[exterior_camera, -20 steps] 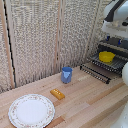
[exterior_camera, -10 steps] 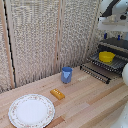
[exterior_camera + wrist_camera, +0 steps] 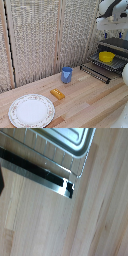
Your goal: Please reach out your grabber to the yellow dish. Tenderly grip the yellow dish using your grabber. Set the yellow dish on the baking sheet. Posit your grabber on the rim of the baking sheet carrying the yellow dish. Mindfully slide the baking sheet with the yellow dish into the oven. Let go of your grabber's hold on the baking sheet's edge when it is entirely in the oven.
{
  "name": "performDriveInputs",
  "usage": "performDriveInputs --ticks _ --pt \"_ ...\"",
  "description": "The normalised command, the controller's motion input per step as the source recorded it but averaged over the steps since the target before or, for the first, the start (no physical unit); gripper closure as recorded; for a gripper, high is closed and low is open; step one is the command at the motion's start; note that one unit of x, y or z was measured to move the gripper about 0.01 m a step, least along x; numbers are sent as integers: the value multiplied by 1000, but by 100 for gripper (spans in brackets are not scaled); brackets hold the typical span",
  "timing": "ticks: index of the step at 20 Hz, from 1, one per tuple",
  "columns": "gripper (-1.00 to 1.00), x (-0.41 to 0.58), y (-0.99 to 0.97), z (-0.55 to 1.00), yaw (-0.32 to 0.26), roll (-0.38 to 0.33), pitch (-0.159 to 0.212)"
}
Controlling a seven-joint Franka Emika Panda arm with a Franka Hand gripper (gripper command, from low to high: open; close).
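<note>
A light wooden table [image 3: 85, 102] fills the lower part of the exterior view, backed by tall woven panels [image 3: 35, 40]. The white and grey arm [image 3: 112, 12] is seen at about one o'clock in that view, above the oven [image 3: 117, 46], which sits at roughly three o'clock with its door [image 3: 95, 73] folded down toward the table. The baking sheet [image 3: 111, 63], a dark rack of wire bars, is drawn out over the open door, and the yellow dish [image 3: 106, 56] rests on it, upright. A large white plate [image 3: 31, 110] with a floral rim lies at about seven o'clock, well apart from the oven. A blue cup [image 3: 66, 75] stands near the centre, and a small orange-yellow block [image 3: 57, 93] lies between cup and plate. In the wrist view, the wire bars [image 3: 60, 155] and a dark metal edge [image 3: 40, 173] are seen above bare wood, with what may be a silvery tray [image 3: 65, 137], though blur leaves this uncertain. The grabber's fingers are seen in the exterior view, and the claw is wide open.
</note>
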Motion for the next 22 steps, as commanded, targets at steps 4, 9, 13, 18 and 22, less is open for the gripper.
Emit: performDriveInputs --ticks 4,9,13,18,22 --pt "-100 0 -43 -41 302 -206 6" --pt "-100 0 0 4 270 -212 87" --pt "-100 -87 0 46 254 -235 151" --pt "-100 -119 0 50 249 -240 166" --pt "-100 -1 11 0 215 -269 140"
